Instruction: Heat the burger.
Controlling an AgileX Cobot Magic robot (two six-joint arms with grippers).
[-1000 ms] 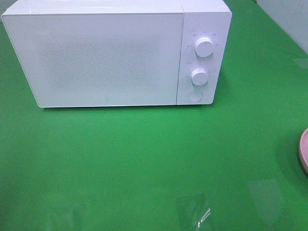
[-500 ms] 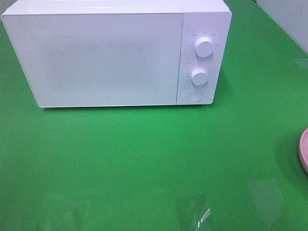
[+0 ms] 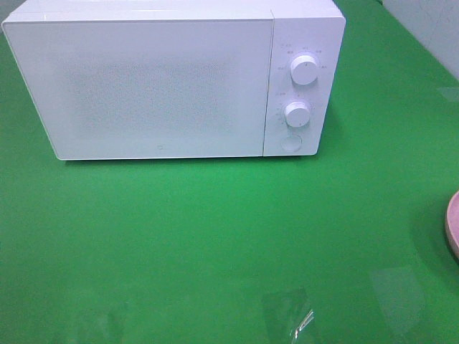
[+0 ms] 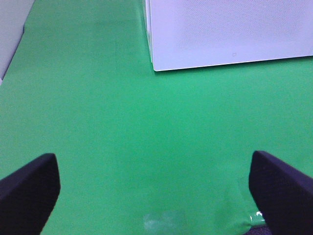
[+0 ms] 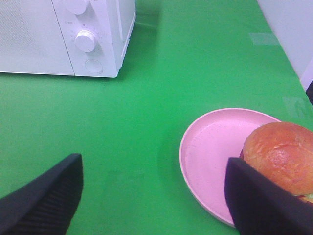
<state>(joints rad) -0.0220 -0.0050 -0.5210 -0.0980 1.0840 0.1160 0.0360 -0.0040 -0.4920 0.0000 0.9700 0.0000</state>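
Both sets of jaws are held wide and empty. The burger (image 5: 281, 156) sits on the pink plate (image 5: 210, 147) just beyond the right jaws; the microwave (image 3: 165, 79), apparently shut, lies well ahead, presumably to be opened first.

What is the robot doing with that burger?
Nothing yet. The burger sits on a pink plate on the green table. The white microwave has its door shut. Both claws, left and right, are open and holding nothing.
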